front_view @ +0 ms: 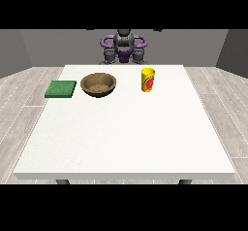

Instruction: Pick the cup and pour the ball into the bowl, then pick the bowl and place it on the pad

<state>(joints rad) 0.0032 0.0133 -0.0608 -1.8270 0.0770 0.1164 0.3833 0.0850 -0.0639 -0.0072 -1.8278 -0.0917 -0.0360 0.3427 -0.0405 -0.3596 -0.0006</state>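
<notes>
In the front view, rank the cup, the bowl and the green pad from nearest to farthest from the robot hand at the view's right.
Ranked from the robot hand at the view's right, by the far edge of the table:
1. Yellow cup, just in front of that hand, right of centre.
2. Wooden bowl, left of centre.
3. Green pad, farthest, near the left edge.

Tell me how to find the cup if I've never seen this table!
Look at the big white table, along the edge nearest the robot. Right of the brown wooden bowl stands the cup. It is the only tall yellow thing, with a red mark on its side.
</notes>
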